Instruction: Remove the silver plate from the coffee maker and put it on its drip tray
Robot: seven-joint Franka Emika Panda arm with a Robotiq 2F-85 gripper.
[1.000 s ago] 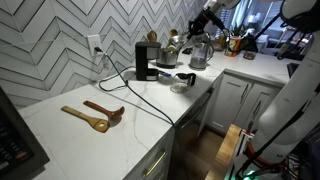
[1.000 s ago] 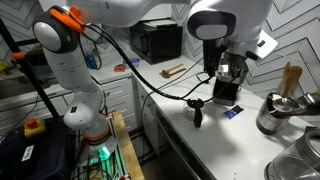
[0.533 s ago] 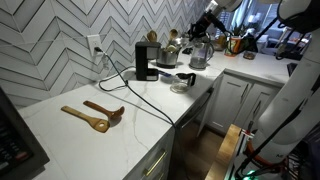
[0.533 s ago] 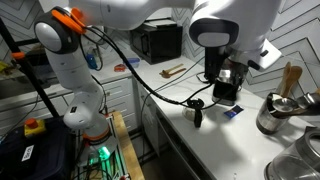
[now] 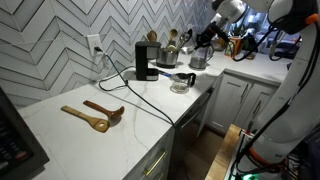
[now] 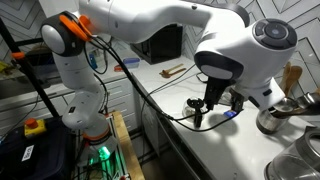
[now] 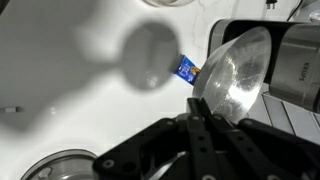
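My gripper is shut on the edge of the silver plate, a shiny round disc held tilted above the white counter. The black coffee maker stands just beyond the plate at the right of the wrist view. In an exterior view the coffee maker stands by the tiled wall with its low drip tray at its foot, and the gripper hangs above and to its right. In an exterior view the arm's wrist hides the coffee maker.
A steel kettle and a small glass cup with black handle stand near the coffee maker. A small blue packet lies on the counter. Wooden spoons lie farther along. A black cord crosses the counter.
The arm has swung and turned; its wrist now covers the coffee maker in an exterior view. The gripper has moved away from the coffee maker's top with the plate in it.
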